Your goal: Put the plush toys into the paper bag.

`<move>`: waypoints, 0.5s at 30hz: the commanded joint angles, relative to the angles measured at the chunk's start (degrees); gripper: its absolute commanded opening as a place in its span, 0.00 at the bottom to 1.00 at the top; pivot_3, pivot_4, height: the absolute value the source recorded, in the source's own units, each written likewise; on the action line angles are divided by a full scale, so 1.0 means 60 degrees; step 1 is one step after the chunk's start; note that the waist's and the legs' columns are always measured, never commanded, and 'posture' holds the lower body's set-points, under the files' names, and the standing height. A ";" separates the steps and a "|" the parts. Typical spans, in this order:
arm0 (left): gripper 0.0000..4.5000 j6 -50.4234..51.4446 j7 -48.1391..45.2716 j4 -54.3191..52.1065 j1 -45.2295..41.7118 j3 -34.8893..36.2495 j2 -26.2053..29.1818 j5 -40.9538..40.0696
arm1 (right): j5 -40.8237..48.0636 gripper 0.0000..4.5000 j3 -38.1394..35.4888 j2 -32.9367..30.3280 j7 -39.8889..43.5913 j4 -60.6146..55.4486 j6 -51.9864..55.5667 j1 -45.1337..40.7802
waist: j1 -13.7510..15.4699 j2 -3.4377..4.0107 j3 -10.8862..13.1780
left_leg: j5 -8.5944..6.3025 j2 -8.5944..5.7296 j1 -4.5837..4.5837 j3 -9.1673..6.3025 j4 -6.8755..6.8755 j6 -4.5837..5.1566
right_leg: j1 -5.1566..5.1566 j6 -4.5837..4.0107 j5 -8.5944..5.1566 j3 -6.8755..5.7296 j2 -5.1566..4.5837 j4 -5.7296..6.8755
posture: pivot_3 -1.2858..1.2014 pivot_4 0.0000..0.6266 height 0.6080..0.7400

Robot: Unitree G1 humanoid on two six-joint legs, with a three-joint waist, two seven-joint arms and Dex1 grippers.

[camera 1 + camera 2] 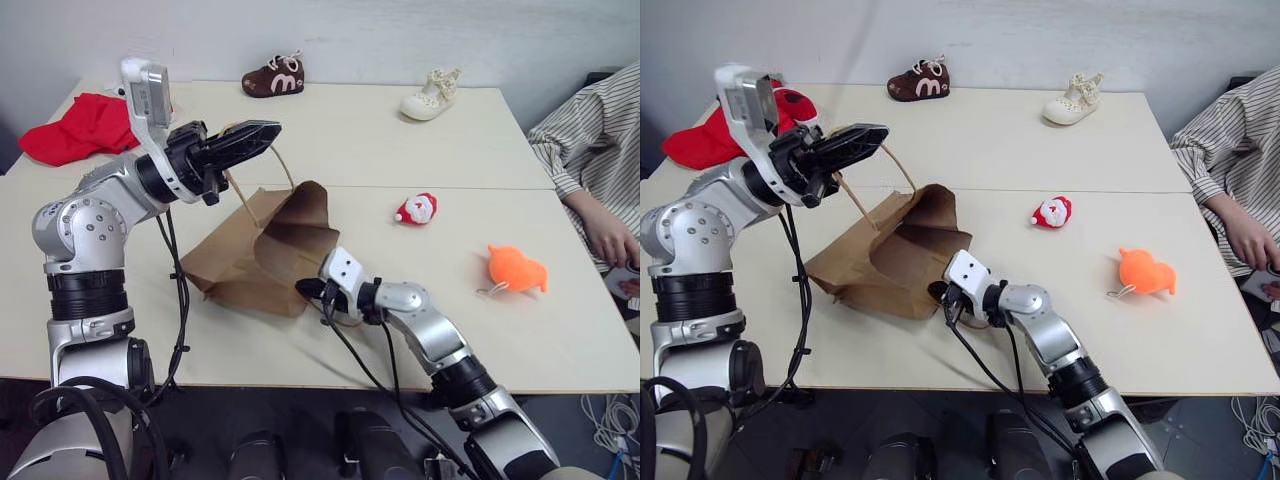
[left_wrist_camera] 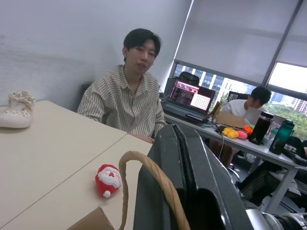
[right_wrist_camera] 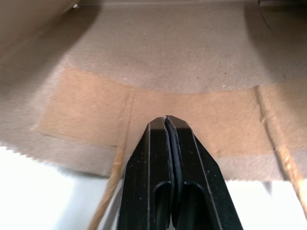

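Observation:
The brown paper bag (image 1: 265,245) lies on its side at the table's middle, mouth toward the right. My left gripper (image 1: 262,135) is shut on its upper cord handle (image 2: 144,165), holding the loop up above the bag. At the bag's mouth my right gripper (image 1: 306,290) is shut, tips (image 3: 165,120) resting over the lower inside panel (image 3: 168,57); nothing shows between its fingers. The red-and-white Santa plush toy (image 1: 417,209) lies right of the bag. Farther right, by the table's edge, is the orange plush toy (image 1: 517,269).
A brown baby shoe (image 1: 273,78) and a cream one (image 1: 431,96) stand at the table's far edge. A red cloth (image 1: 75,128) lies at the far left. A person in a striped shirt (image 1: 590,150) sits at the right, hand (image 1: 610,235) on the table.

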 commanded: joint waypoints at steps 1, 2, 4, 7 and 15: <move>0.00 -0.0087 0.0066 -0.0519 0.0157 -0.0103 -0.0260 -0.0106 | 0.0248 0.01 -0.0064 -0.0089 0.0378 -0.0319 -0.0152 0.0242 | 0.0001 0.0000 0.0000 | 0.0000 0.0001 0.0000 0.0000 0.0000 0.0000 | -0.0001 0.0000 0.0000 0.0000 0.0001 0.0001 | 0.52 0.24 1.00; 0.00 -0.0095 0.0128 -0.0569 0.0188 -0.0089 -0.0353 -0.0149 | 0.0308 0.01 -0.0151 -0.0094 0.0437 -0.0406 -0.0393 0.0257 | 0.0000 0.0000 0.0000 | 0.0000 0.0000 0.0000 0.0000 0.0000 0.0000 | -0.0001 0.0000 0.0000 0.0000 0.0001 0.0001 | 0.52 0.24 1.00; 0.00 -0.0078 0.0196 -0.0689 0.0275 -0.0103 -0.0490 -0.0199 | 0.0368 0.01 -0.0327 -0.0191 0.0492 -0.0613 -0.0593 0.0307 | 0.0000 0.0001 0.0002 | 0.0000 0.0000 -0.0006 0.0001 0.0000 -0.0001 | -0.0005 0.0000 0.0000 0.0001 0.0002 -0.0001 | 0.52 0.24 1.00; 0.00 -0.0096 0.0143 -0.0870 0.0421 -0.0218 -0.0636 -0.0200 | 0.1251 0.01 -0.0862 -0.0480 0.1009 -0.1539 -0.0355 0.0703 | 0.0004 0.0003 0.0003 | 0.0000 0.0000 -0.0014 0.0001 -0.0001 -0.0001 | -0.0013 0.0000 0.0000 0.0002 0.0002 -0.0001 | 0.52 0.24 1.00; 0.00 -0.0245 -0.0290 -0.0829 0.0457 -0.0662 -0.0872 -0.0030 | 0.3565 0.51 -0.3880 -0.2014 0.1147 -0.5035 -0.0190 0.3170 | 0.0161 0.0012 0.0010 | -0.0002 -0.0005 -0.0019 -0.0009 -0.0006 -0.0002 | -0.0006 0.0002 0.0001 -0.0003 0.0003 -0.0023 | 0.52 0.24 1.00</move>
